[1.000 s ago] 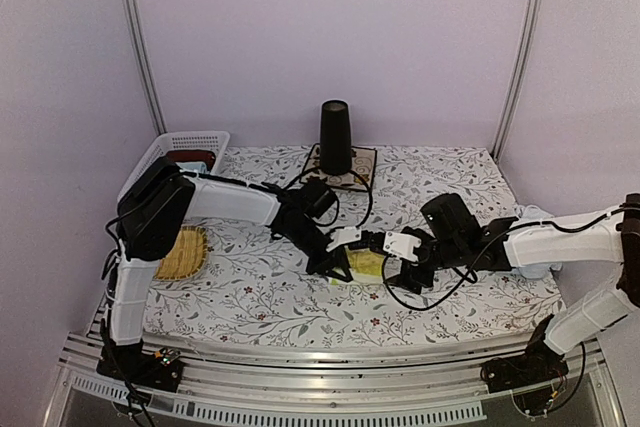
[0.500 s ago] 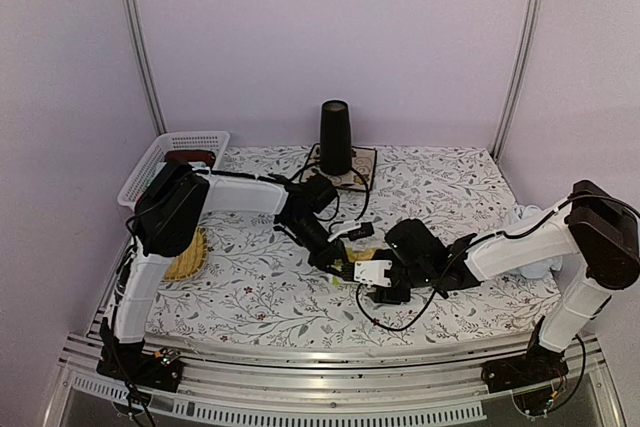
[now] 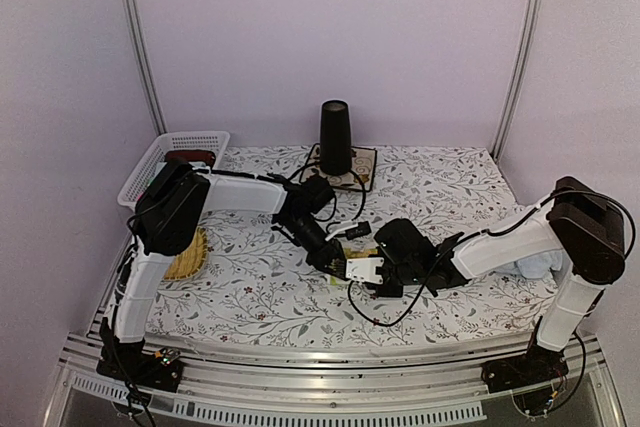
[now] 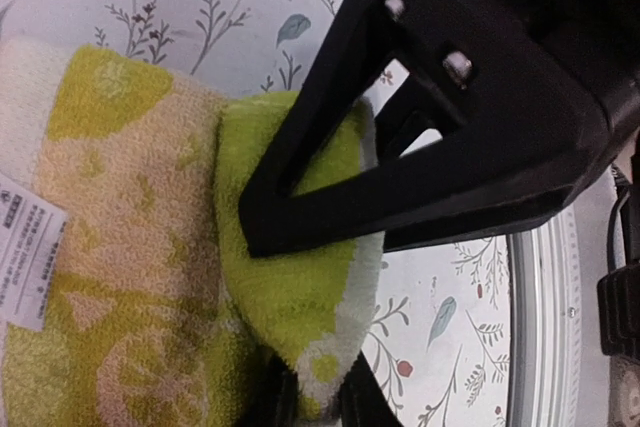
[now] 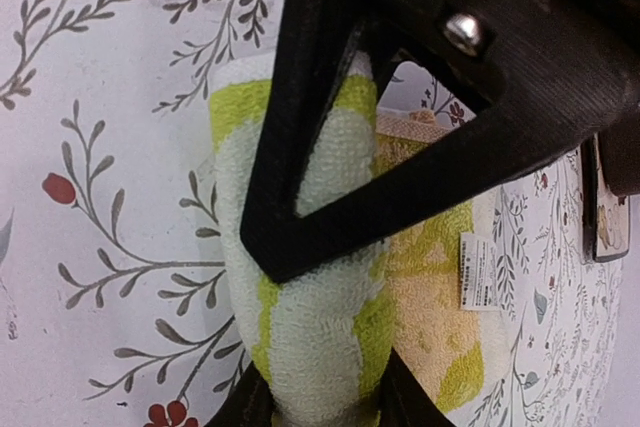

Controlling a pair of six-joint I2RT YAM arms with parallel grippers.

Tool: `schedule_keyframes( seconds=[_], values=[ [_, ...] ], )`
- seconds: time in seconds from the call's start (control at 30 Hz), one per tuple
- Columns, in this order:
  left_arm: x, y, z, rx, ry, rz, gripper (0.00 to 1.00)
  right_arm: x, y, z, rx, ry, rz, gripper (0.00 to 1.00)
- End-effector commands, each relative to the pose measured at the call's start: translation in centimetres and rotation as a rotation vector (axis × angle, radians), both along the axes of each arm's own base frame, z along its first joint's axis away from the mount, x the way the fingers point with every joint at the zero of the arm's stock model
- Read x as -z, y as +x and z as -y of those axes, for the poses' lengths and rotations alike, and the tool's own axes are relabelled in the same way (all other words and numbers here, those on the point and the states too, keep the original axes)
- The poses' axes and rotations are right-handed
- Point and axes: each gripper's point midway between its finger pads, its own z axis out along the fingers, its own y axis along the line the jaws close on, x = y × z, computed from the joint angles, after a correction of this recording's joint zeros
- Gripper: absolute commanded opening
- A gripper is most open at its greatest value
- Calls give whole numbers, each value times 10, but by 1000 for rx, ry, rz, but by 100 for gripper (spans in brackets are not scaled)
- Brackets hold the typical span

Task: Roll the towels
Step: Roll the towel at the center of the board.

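Observation:
The yellow-green towel (image 3: pixel 362 250) lies mid-table, partly rolled, between both grippers. In the left wrist view its rolled edge (image 4: pixel 290 297) runs down into my left gripper (image 4: pixel 318 397), which is shut on it; the flat part with a white label (image 4: pixel 25 257) lies to the left. In the right wrist view the roll (image 5: pixel 310 347) sits between the fingers of my right gripper (image 5: pixel 318 412), which press on both its sides. From above, my left gripper (image 3: pixel 335 260) and right gripper (image 3: pixel 362 272) almost meet over the towel. The light blue towel (image 3: pixel 535 265) lies bunched at the right, behind the right arm.
A white basket (image 3: pixel 150 162) stands at the back left and a woven straw tray (image 3: pixel 187 255) lies by the left arm. A black cone-shaped cup (image 3: pixel 335 137) stands on a flowered mat (image 3: pixel 365 162) at the back. Cables trail between the arms.
My right gripper has moved left to the yellow-green towel and closed on its roll. The left gripper has kept its hold and turned a little.

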Motion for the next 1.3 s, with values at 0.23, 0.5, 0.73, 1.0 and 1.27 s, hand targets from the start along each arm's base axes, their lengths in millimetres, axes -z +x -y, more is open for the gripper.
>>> schedule_keyframes(
  seconds=[0.23,0.5,0.73,1.0,1.27],
  values=[
    [9,6,-24,-49,103,55,49,7,-15,-8,-11,11,-116,9],
    [-23,26,-50,-125,100,302,64,15,-30,-10,10,45,-283,8],
    [-36,26,-89,-228,63,563,65,14,-37,-13,50,104,-445,8],
    [-57,7,-95,-179,-98,880,66,11,-44,-16,77,149,-628,8],
    [-41,-19,-69,-31,-120,1078,66,9,-50,-21,88,153,-823,10]
  ],
)
